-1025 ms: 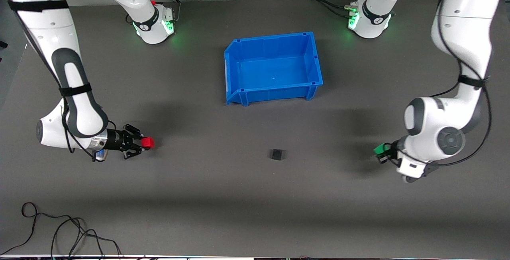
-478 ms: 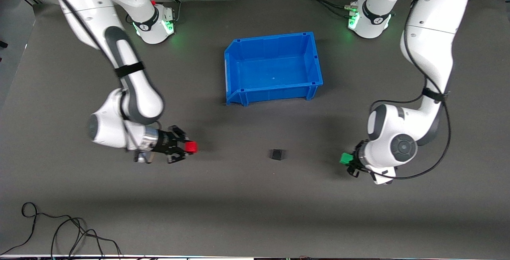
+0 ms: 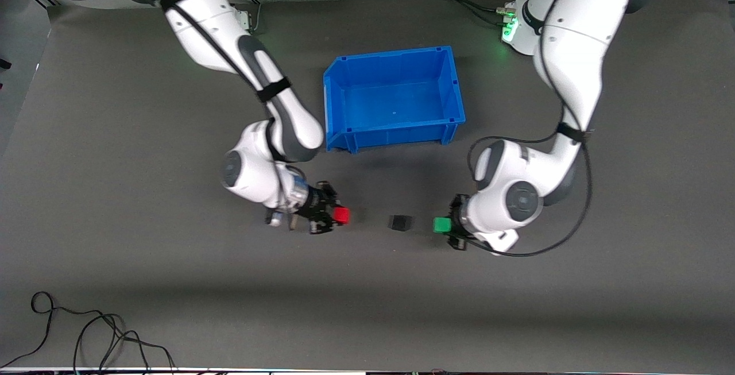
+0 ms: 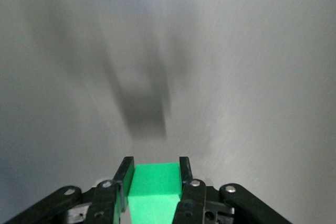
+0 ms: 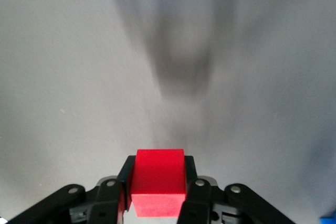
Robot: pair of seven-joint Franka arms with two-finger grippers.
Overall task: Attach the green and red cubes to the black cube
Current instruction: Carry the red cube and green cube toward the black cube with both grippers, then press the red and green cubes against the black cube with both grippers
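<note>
The black cube (image 3: 399, 223) sits on the dark table, nearer the front camera than the blue bin. My right gripper (image 3: 339, 216) is shut on the red cube (image 3: 342, 215), which points at the black cube from the right arm's end, a short gap apart. In the right wrist view the red cube (image 5: 158, 182) sits between the fingers. My left gripper (image 3: 447, 225) is shut on the green cube (image 3: 441, 225), close beside the black cube on the left arm's end. In the left wrist view the green cube (image 4: 154, 184) is clamped between the fingers. The black cube shows plainly in the front view.
The blue bin (image 3: 394, 97) stands empty, farther from the front camera than the cubes. A loose black cable (image 3: 86, 335) lies near the table's front edge at the right arm's end.
Both arms have swung in toward the black cube from the table's two ends, each carrying its cube. The black cube has not moved.
</note>
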